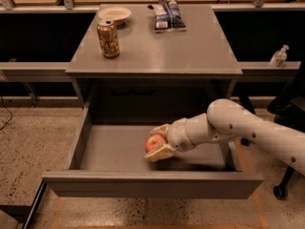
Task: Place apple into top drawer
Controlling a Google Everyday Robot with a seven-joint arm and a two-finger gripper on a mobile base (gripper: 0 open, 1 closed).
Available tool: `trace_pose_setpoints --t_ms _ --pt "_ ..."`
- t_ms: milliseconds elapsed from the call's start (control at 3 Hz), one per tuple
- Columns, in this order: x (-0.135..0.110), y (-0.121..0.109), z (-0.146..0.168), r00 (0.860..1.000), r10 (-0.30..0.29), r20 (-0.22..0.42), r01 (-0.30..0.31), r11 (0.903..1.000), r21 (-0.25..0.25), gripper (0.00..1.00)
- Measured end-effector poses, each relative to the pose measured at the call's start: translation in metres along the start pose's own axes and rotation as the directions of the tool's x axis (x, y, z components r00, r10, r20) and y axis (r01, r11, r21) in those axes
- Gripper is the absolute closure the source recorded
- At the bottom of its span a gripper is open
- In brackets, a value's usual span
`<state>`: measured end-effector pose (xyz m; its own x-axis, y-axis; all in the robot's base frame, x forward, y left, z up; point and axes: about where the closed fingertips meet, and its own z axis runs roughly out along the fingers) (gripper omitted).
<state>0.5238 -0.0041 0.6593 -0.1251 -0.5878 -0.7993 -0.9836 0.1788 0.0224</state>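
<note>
Gripper (154, 140) jaws around apple (156, 143) inside top drawer (113, 150); can (108, 38) on desk (186, 49).

Bent arm, gripper (156, 143) low at mid-view (jaws open around apple (152, 140))

Inside the top drawer (114, 149), the gripper (151, 144) opened around the apple (154, 141) and hid its 3 o'clock side; the arm (248, 128) was cut off at the picture's 4 o'clock edge.

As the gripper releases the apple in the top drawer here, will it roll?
Probably rolls a little: the apple is round, the top drawer floor smooth. The drawer walls should stop it. Looks firm, undented in the gripper inside the drawer.
</note>
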Motion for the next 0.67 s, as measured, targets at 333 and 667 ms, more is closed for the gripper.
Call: trace_pose_setpoints --t_ms 333,667 --pt "-0.0001 0.0006 0.0011 1.000 0.000 -0.001 0.000 1.0000 -0.002 0.00" --pt "-0.0001 0.0007 0.0011 1.000 0.000 -0.001 0.000 1.0000 -0.003 0.00"
